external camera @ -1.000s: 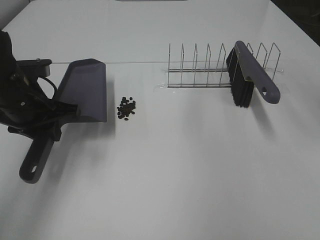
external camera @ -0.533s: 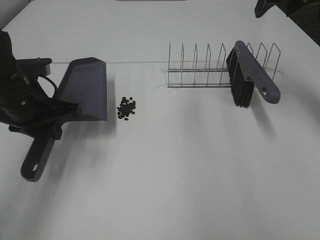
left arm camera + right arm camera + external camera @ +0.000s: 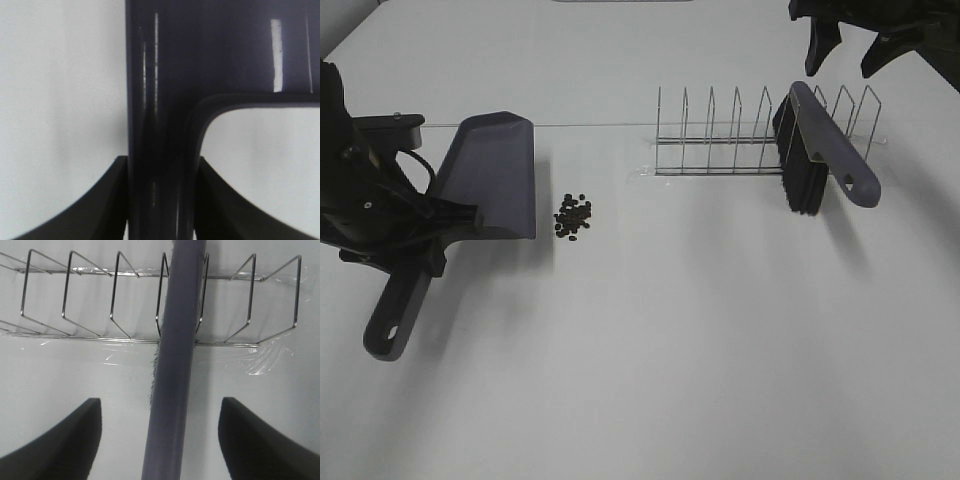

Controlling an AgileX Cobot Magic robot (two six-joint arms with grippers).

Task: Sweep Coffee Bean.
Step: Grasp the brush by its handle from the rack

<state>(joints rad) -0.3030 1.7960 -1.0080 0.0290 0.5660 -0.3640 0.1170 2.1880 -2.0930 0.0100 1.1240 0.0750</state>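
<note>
The coffee beans [image 3: 572, 216] lie in a loose dark cluster on the white table, just right of the grey dustpan's blade [image 3: 492, 178]. My left gripper [image 3: 428, 232] is shut on the dustpan's handle [image 3: 159, 165], blade edge close to the beans. The grey brush [image 3: 825, 150] with black bristles rests in the wire rack [image 3: 740, 135]. My right gripper [image 3: 850, 45] is open above the rack; in the right wrist view the brush handle [image 3: 174, 370] runs between its fingers [image 3: 60, 440], untouched.
The wire rack stands at the back right, with tape at its base [image 3: 265, 360]. The dustpan handle's end [image 3: 390, 325] points toward the front left. The table's far corners show at the upper left and upper right.
My right gripper has come into view at the upper right and moved in over the brush and rack. The dustpan shifted only slightly.
</note>
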